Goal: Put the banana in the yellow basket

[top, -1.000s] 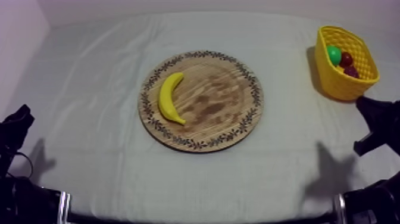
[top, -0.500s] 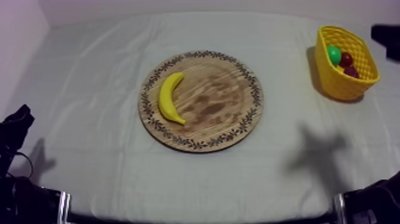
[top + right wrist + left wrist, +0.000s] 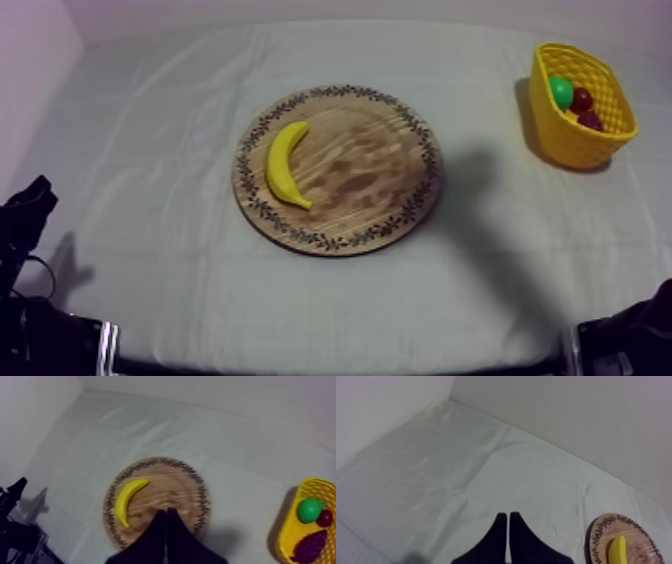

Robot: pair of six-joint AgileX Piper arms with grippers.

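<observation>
Pick-up not yet begun: the banana (image 3: 285, 165) lies on the left half of the round wooden board (image 3: 375, 165), one tip toward the board's far rim and the other toward its near rim. The board sits at the middle of the table (image 3: 150, 130). The right gripper (image 3: 166, 511) hangs high off to the side of the board and tilts toward it, its two black fingers pressed together into a narrow wedge and holding nothing. The left gripper (image 3: 507, 516) sits low by the table's near left corner, likewise pressed together and empty.

The yellow basket (image 3: 560, 140) stands at the far right corner, with a pear (image 3: 561, 92), a small red fruit (image 3: 582, 99) and a bunch of grapes (image 3: 590, 120) inside.

The likely risks are these. If the right gripper comes down without spreading its fingers, it would shove the banana across the board instead of straddling it. A pinch near either tip (the fruit is curved and looks smooth) could let the banana swing or slip free. With the basket part full, a long banana released low may catch on the rim and tip out. A careless approach might also nudge the basket itself.
</observation>
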